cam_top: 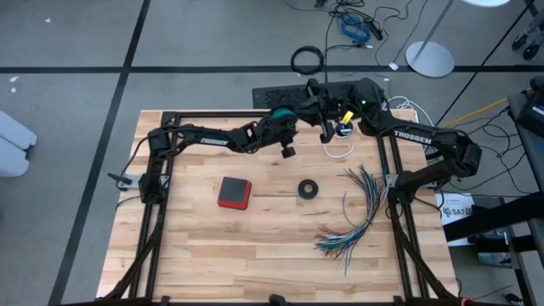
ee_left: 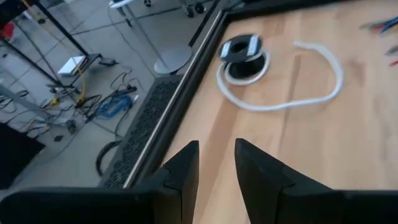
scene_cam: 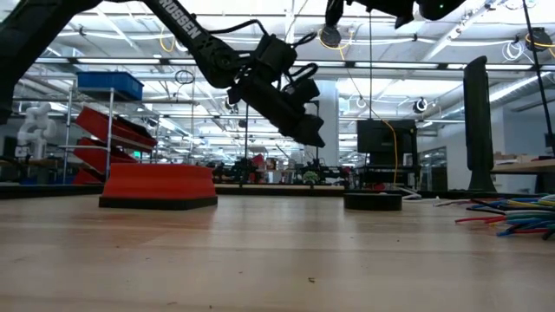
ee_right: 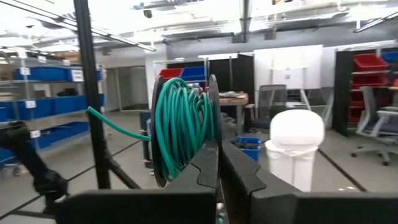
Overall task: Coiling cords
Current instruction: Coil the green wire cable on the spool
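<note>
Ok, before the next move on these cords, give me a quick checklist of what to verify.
1. Right gripper holding the teal cord: ok, shut on its coil.
2. Teal cord fully wound: not ok, a loose end sticks out of the coil.
3. Left gripper free: ok, open, with nothing between its fingers.
4. White cord coiled: not ok, it lies in a loose loop on the table, joined to its round piece.
5. Left gripper aimed at the white cord: ok, cord and piece lie ahead of it.
</note>
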`<control>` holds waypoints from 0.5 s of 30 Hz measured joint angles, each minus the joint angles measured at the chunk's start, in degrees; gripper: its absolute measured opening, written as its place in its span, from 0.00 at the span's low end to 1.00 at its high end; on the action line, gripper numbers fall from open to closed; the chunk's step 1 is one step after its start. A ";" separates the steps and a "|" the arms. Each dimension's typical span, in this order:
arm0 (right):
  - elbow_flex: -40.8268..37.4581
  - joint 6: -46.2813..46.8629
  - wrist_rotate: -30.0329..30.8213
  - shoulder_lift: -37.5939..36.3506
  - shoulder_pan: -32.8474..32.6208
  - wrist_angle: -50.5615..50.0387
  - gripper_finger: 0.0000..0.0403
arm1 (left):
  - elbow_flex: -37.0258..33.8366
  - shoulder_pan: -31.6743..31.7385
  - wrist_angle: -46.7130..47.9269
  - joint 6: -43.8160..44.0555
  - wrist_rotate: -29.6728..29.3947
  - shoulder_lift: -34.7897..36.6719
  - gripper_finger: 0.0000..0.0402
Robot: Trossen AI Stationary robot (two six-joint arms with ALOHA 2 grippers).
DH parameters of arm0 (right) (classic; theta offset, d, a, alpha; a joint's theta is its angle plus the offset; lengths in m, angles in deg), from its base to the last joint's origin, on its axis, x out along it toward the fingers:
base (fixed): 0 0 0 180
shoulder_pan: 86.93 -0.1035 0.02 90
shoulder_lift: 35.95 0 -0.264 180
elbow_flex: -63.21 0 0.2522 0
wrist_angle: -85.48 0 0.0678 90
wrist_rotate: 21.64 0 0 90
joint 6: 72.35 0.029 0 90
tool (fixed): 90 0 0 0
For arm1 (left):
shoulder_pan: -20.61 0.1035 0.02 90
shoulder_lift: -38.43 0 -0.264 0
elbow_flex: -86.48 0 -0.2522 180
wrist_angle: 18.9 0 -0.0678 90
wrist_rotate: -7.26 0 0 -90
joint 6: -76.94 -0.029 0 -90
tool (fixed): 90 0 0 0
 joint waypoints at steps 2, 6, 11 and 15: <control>0.00 0.06 -0.06 0.02 -0.91 -0.10 0.00 | 0.00 0.91 1.29 -0.51 -0.47 0.00 0.28; 0.00 -0.15 -0.43 0.02 -2.38 -0.60 0.00 | 0.00 2.92 3.98 -0.55 -0.55 0.00 0.28; 0.00 -0.77 -0.56 0.02 -2.68 -1.45 0.00 | 0.00 4.80 8.33 -1.10 0.62 0.00 0.28; 0.00 -4.81 0.12 -0.35 -1.59 -5.93 0.00 | 0.00 5.64 11.68 -3.89 1.71 0.00 0.28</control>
